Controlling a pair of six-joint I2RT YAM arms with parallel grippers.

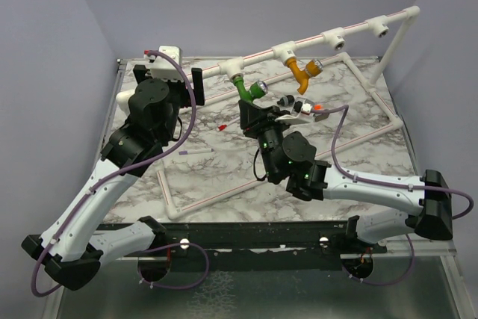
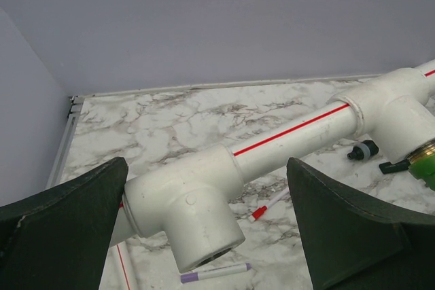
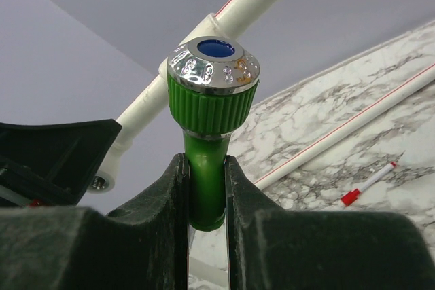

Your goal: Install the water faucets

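Green plastic takes up the middle of the right wrist's view. The green faucet [image 3: 206, 110] stands between the fingers of the right hand [image 3: 206, 166], which is closed narrow on its stem. The stem's lower end shows in the gap between the fingers. Its long axis runs straight up that picture, with the silvery round end and its blue centre on top. From above, the same faucet hangs from a T-socket of the white red-striped pipe frame [image 1: 328, 37], slanting down toward the front and right with its silvery end turned right. The right hand below it merges with the black wrist there, so I cannot pick out the fingers. I also cannot tell whether the thread sits fully in the socket. The left wrist's view catches only a sliver of green and a brass ring, cut off at its right edge. The orange faucet [image 1: 305, 70] hangs from the next socket to the right, also leaning down and right. The left hand [image 2: 207, 168] is spread wide, its fingers either side of a socket left of the green one and apart from it. On the marble desk [image 1: 216, 169] lie a purple pen [image 2: 214, 273], a red pen [image 3: 367, 187] and a small black fitting [image 2: 360, 151] too small to make out.
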